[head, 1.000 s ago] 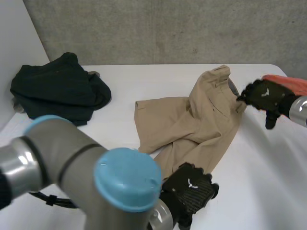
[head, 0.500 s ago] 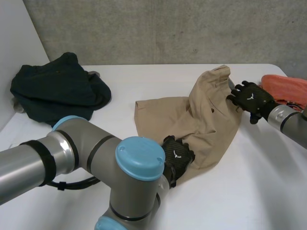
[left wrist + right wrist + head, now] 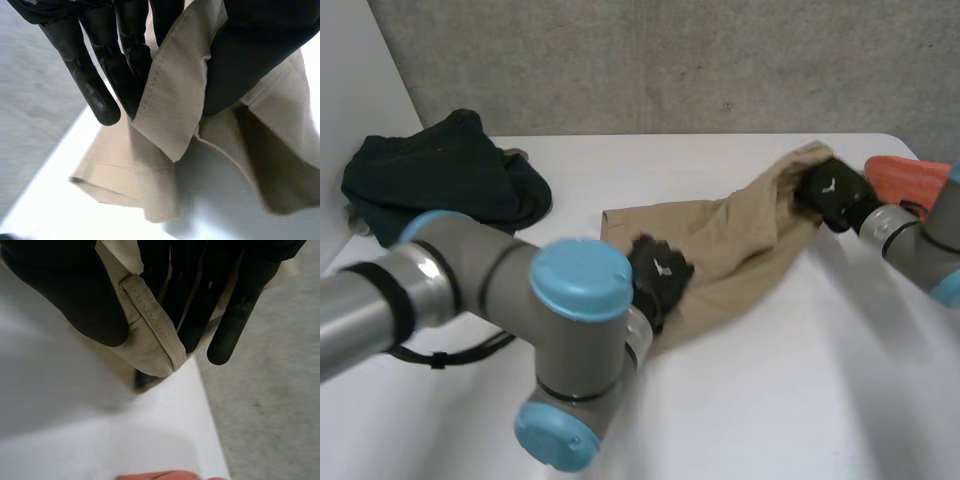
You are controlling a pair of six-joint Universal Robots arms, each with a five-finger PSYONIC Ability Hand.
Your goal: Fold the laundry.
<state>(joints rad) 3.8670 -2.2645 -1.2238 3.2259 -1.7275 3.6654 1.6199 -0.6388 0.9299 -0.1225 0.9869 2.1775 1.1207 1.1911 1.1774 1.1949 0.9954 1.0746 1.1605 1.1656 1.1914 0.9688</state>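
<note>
— What takes the most place?

— The white table (image 3: pixel 800 380). On it, the biggest cloth is the beige garment (image 3: pixel 745 235). It lies to the right of the table's middle, bunched and drawn out in a long band between the two hands.

— And the other laundry?

— A dark green heap of clothes (image 3: pixel 440 185) lies at the far left corner, well apart from the beige one. An orange cloth (image 3: pixel 905 175) lies at the far right edge, just beside the garment's far end.

— Where is the left hand (image 3: pixel 658 275)?

— At the near end of the garment. In its wrist view the fingers (image 3: pixel 97 75) and the thumb (image 3: pixel 250 50) pinch a stitched hem between them, and the rest of the cloth hangs loose below.

— And the right hand (image 3: pixel 830 195)?

— At the far end, near the orange cloth. Its fingers (image 3: pixel 235 315) and thumb (image 3: pixel 75 290) are closed on a thick folded hem, raised a little over the table.
</note>
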